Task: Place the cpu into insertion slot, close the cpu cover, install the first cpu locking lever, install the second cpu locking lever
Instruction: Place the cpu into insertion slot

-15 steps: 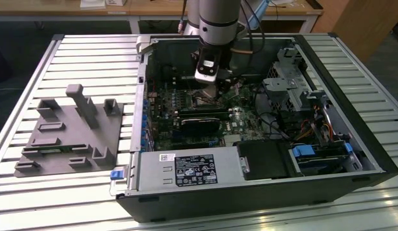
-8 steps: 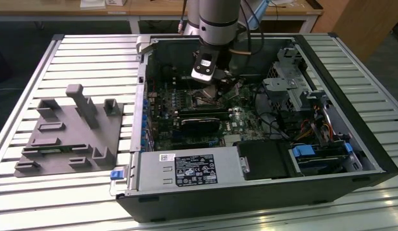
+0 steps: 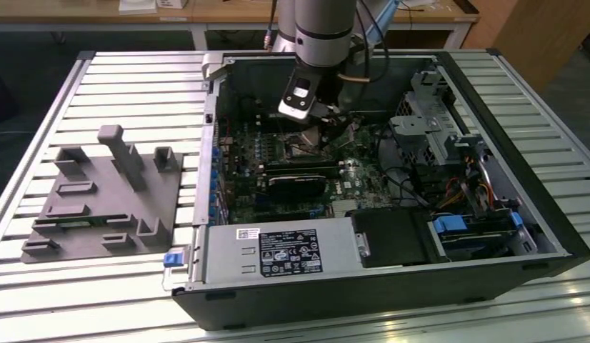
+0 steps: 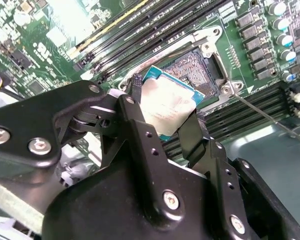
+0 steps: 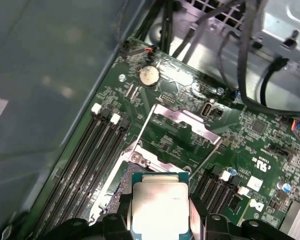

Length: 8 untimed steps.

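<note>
My gripper (image 4: 165,122) is shut on the cpu (image 4: 167,106), a silver-topped square chip with a teal edge, clamped on two opposite sides by black fingers (image 4: 136,117). The chip hangs tilted just above the insertion slot (image 4: 199,66), whose dark pin field and silvery rim lie open on the green board. In the first wrist view the cpu (image 5: 160,207) hovers over the slot rim (image 5: 139,158), and the cpu cover (image 5: 182,121) stands flipped back beyond it. A thin locking lever (image 4: 270,117) sticks out, unlatched. In the exterior view the gripper (image 3: 319,121) is low inside the case over the slot (image 3: 300,150).
Long black memory slots (image 4: 155,27) run beside the socket. A black card (image 3: 295,187) lies in front of it, with cable bundles (image 5: 245,55) and a drive cage (image 3: 423,136) towards the exterior view's right. A grey fixture (image 3: 104,193) sits on the slatted table outside the case.
</note>
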Available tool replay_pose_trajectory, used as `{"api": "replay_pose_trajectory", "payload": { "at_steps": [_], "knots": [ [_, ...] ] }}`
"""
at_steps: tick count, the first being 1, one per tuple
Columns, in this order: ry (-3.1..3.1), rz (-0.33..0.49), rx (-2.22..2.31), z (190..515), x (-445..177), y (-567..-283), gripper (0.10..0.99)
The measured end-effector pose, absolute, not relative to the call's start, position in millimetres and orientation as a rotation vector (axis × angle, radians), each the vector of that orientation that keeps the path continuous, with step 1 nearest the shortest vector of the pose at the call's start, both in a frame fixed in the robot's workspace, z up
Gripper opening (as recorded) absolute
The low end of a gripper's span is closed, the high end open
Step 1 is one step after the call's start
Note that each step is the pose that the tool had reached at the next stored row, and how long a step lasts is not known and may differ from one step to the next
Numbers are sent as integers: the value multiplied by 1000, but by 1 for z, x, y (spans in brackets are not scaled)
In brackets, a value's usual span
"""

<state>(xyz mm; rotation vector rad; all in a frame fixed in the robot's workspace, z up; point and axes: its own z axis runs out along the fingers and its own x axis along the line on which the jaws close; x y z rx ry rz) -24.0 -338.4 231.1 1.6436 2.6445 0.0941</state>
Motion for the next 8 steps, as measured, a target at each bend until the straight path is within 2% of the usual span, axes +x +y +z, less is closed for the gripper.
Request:
{"api": "replay_pose_trajectory", "payload": {
  "at_steps": [8],
  "knots": [
    [2567,90,1756,231,-24,-338,541]
  ]
}}
